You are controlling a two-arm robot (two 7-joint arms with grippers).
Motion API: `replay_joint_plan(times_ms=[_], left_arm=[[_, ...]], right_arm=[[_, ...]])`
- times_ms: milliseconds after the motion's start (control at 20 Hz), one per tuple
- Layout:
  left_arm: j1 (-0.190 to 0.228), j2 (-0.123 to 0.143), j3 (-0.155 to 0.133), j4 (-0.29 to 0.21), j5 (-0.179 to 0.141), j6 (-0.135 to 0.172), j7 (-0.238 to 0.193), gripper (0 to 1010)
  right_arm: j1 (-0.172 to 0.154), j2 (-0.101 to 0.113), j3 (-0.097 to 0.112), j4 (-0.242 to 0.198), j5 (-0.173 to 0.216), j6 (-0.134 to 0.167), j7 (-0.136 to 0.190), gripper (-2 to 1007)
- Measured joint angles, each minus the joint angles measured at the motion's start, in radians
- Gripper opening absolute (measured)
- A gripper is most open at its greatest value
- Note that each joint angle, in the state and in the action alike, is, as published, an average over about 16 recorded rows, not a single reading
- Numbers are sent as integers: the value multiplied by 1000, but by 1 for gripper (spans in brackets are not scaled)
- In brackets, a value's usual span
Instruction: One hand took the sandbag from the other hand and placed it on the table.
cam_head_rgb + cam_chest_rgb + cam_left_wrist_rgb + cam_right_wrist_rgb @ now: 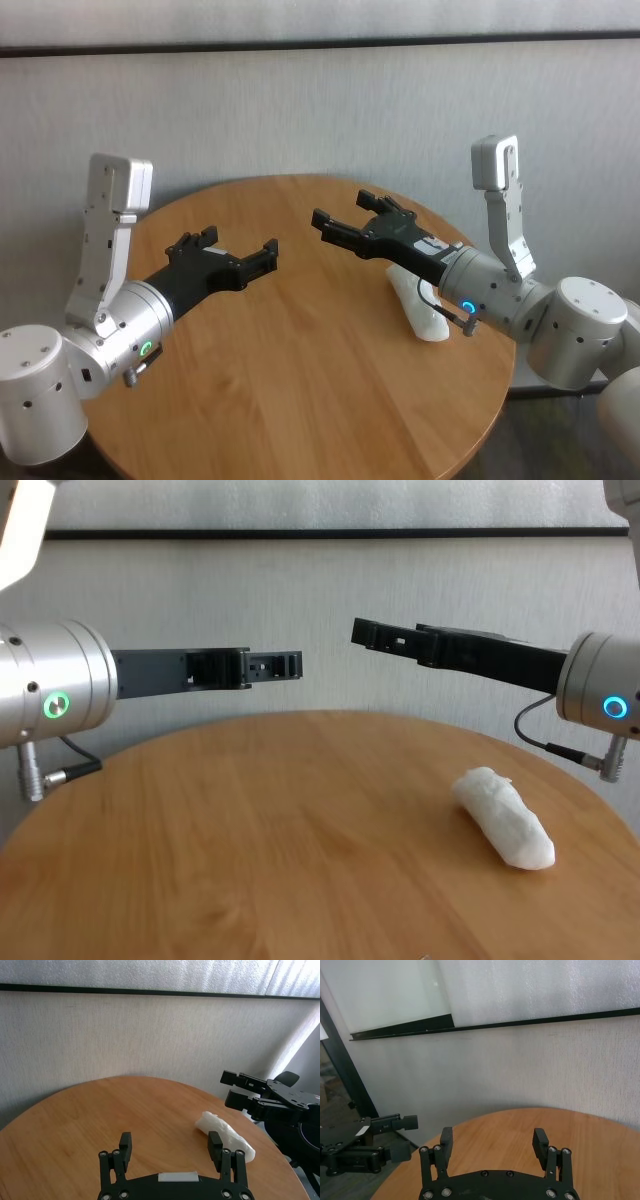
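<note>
The white, lumpy sandbag lies on the round wooden table at its right side, touched by nothing. Above and slightly behind it hovers my blue-lit right gripper, open and empty. My green-lit left gripper hangs over the table's left half, also open and empty. The two grippers point toward each other with a gap between their tips. The right wrist view does not show the sandbag.
A grey textured wall with a black horizontal strip stands close behind the table. The table's far rim curves just beyond both grippers. A dark window frame shows in the right wrist view.
</note>
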Motion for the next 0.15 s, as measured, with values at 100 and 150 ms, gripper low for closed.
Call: replay_joint_plan(times_ms=[100,150], left_arm=[[0,0,0,0,0,0,0,1000],[0,0,0,0,0,0,0,1000]], right_arm=[[0,0,0,0,0,0,0,1000],[0,0,0,0,0,0,0,1000]])
